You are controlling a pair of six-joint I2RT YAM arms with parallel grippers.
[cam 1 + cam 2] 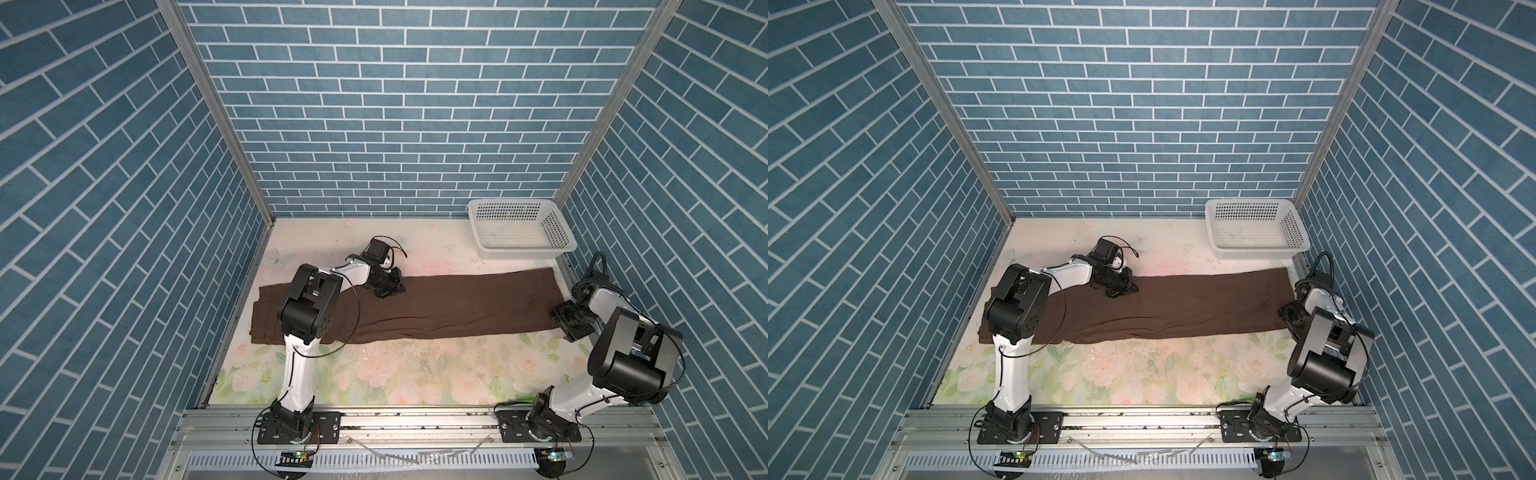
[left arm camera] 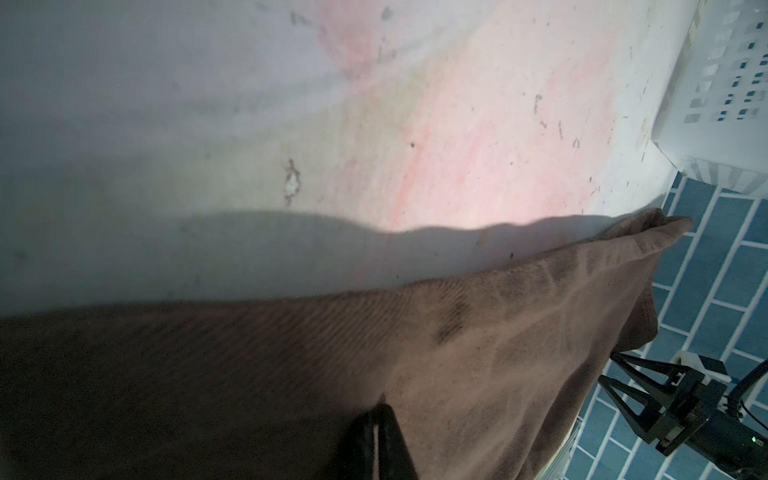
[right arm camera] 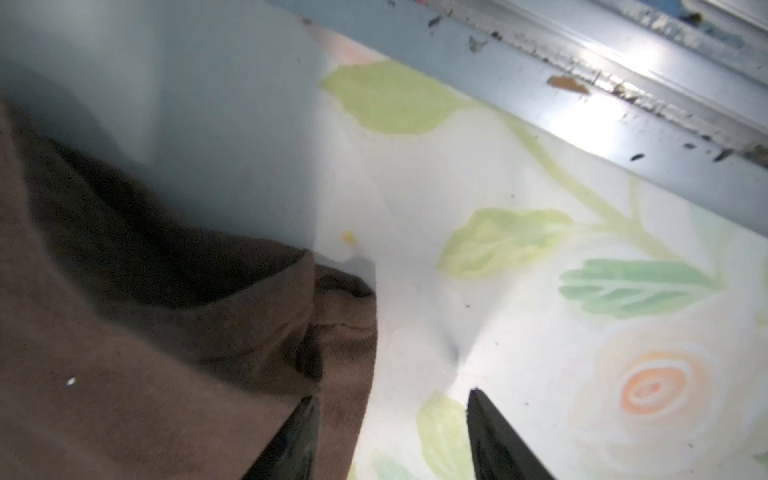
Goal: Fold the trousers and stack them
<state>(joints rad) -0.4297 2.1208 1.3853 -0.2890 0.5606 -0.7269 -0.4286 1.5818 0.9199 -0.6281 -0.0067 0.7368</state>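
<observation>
Lying stretched from side to side across the flower-printed tablecloth (image 1: 415,370), the dark chocolate-brown soft fabric trousers (image 1: 449,307) form one long flat band, one end under the left arm and the other by the right wall. Spread out like this, they look ready for an end-to-end fold, which is not yet made.

The left gripper (image 1: 390,289) sits on the band's far edge with its jaws clenched. In the left wrist view its black fingers (image 2: 376,444) press together at the cloth, and stretch lines run from there toward the far corner. That suggests it pinches the edge to anchor the trousers.

The right gripper (image 1: 561,322) is at the near right corner with jaws parted. The right wrist view shows one finger over the brown corner and the other over bare tablecloth, grasping nothing. It seems placed to take that corner.

A white perforated plastic basket (image 1: 519,249) stands in the far right corner, near the trousers' right end but not touching it.
</observation>
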